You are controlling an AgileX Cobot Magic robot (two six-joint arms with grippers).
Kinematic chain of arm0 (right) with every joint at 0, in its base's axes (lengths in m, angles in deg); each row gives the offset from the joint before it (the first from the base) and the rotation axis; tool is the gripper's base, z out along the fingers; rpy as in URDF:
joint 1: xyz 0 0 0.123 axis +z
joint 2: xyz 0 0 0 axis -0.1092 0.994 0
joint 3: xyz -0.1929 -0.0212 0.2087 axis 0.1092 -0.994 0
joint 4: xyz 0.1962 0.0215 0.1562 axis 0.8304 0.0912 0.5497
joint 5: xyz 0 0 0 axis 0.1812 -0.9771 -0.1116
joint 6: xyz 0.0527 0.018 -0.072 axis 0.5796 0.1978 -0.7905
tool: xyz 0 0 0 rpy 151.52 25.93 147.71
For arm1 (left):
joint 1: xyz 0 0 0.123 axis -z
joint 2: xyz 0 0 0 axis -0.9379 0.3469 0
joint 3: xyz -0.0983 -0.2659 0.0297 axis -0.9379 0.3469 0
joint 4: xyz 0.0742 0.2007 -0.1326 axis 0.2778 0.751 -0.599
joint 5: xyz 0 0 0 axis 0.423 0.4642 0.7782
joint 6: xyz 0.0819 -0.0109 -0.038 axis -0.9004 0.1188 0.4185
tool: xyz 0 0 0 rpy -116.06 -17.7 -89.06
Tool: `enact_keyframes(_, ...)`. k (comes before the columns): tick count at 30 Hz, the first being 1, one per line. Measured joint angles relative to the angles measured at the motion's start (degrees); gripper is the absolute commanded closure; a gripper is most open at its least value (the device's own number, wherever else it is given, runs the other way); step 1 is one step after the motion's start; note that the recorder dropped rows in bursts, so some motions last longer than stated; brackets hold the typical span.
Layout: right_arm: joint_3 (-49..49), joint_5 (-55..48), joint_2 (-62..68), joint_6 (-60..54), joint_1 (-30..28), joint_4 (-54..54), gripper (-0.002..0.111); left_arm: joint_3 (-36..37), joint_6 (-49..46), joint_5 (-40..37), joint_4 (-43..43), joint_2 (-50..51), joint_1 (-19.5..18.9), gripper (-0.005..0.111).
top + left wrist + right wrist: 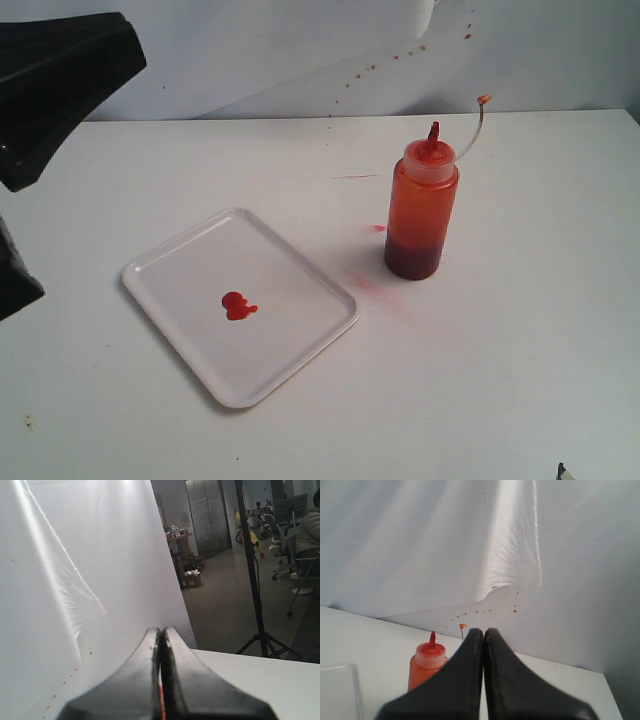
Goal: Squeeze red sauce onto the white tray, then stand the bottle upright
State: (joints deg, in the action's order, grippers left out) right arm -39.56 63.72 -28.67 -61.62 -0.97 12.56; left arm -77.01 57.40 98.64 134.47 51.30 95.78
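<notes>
Nearest the lens in the exterior view, a blurred black arm housing (60, 90) filled the far-left corner; it touched nothing on the table. In the wrist views the left gripper (161, 630) and the right gripper (484, 631) each had their jaws pressed together and carried nothing; a thin red trace showed in the seam of the left one.

Scene, largest to smallest: the white table (500, 400); a white backdrop (250, 50) hanging at the far side; the white tray (200, 255), lying flat and askew at left of centre; the bottle (421, 215), standing upright to the right of the tray and slightly farther back, clear of its rim, red nozzle up and its tether curving up to the right to a tiny cap (484, 99); the red sauce (237, 305), a small glossy blob lying near the middle of the tray; faint pink smears (372, 287) on the table between tray and bottle; fine red specks (395, 55) on the backdrop.

Progress, as judged: sauce lay on the tray and the bottle stood free on its base, touched by neither gripper; both steps appeared complete and nothing appeared left to do.

Markings: no brand, label or legible writing showed on bottle, tray or table.
</notes>
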Motion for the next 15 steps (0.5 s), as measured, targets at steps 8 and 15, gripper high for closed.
enact_keyframes(8,0.0,0.0,0.0,0.0,0.0,0.0,0.108,0.1,4.3,-9.6,1.3,-5.5,0.0,0.106)
enact_keyframes(15,0.0,0.0,0.0,0.0,0.0,0.0,0.108,9.0,10.4,-31.1,1.3,-24.8,-7.3,0.106)
